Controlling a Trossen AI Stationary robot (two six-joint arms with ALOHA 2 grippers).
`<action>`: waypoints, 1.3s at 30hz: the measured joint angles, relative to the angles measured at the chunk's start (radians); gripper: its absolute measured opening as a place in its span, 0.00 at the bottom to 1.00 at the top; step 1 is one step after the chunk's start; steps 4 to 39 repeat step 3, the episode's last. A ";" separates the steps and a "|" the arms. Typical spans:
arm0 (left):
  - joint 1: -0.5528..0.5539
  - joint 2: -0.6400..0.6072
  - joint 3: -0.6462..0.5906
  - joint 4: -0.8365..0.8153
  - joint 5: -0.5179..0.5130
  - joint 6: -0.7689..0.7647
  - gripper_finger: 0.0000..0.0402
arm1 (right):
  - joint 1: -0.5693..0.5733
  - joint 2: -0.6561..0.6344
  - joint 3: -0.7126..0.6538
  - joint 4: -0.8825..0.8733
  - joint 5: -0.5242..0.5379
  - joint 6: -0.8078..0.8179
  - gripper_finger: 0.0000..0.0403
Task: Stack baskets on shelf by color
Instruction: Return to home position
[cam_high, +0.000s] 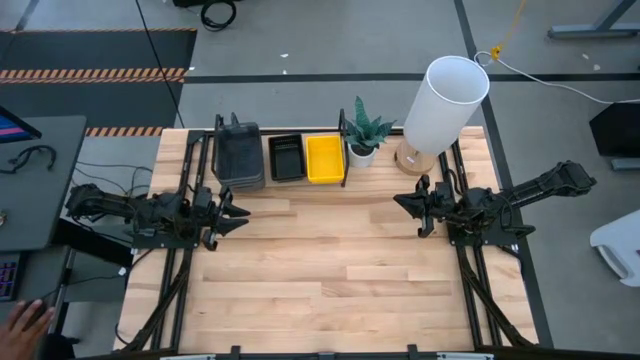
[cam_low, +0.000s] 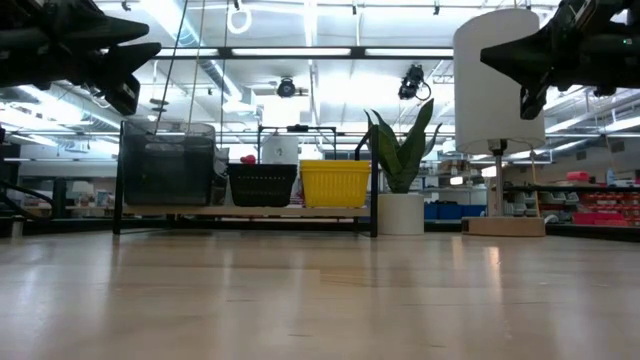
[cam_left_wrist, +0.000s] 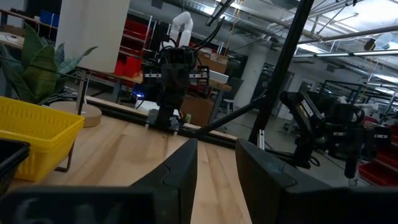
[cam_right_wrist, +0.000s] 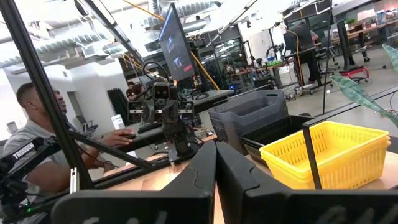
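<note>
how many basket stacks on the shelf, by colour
grey stack: 1
black stack: 1
yellow stack: 1
total: 3 stacks on the shelf; the number of baskets inside each stack cannot be told

The middle and front of the desk (cam_high: 330, 270) lie bare, leaving a wide lane between the left gripper (cam_high: 243, 215) and the right gripper (cam_high: 403, 205), which hover raised and well apart at either side. Along the back edge the shelf (cam_low: 330, 211) blocks the way, with dark grey baskets (cam_high: 240, 152), black baskets (cam_high: 286, 157) and yellow baskets (cam_high: 324, 158) side by side. A potted plant (cam_high: 364, 130) stands just beside its end, and a lamp (cam_high: 440, 105) farther right.
</note>
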 joint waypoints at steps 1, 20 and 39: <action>0.000 0.000 0.000 0.000 0.000 0.000 0.29 | 0.000 0.000 0.000 0.000 0.000 0.000 0.03; 0.000 0.000 0.000 0.000 0.000 0.000 0.29 | 0.000 0.000 0.000 0.000 0.000 0.000 0.03; 0.000 0.000 0.000 0.000 0.000 0.000 0.29 | 0.000 0.000 0.000 0.000 0.000 0.000 0.03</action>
